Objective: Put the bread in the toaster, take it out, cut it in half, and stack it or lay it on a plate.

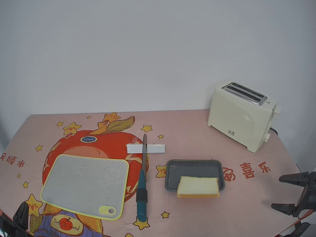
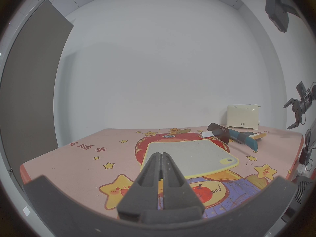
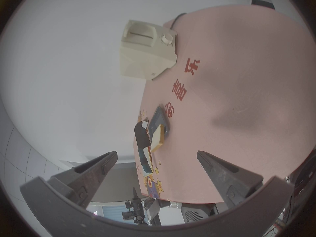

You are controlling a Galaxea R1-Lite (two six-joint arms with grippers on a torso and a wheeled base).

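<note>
The toaster [image 1: 242, 117] is cased in smooth cream plastic with a faint sheen, and brushed metal is set around its slots. The cutting board [image 1: 85, 185] is finished matt and speckled, probably plastic. The bread [image 1: 198, 186] is shown soft and porous on a matt grey plate [image 1: 194, 168].

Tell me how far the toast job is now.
Nothing looks done: the bread lies whole on the near rim of the plate; the toaster shows no slice. In hand: nothing; the right pincer is open, the left pincer shut. Toasting, cutting with the knife and plating remain.
</note>
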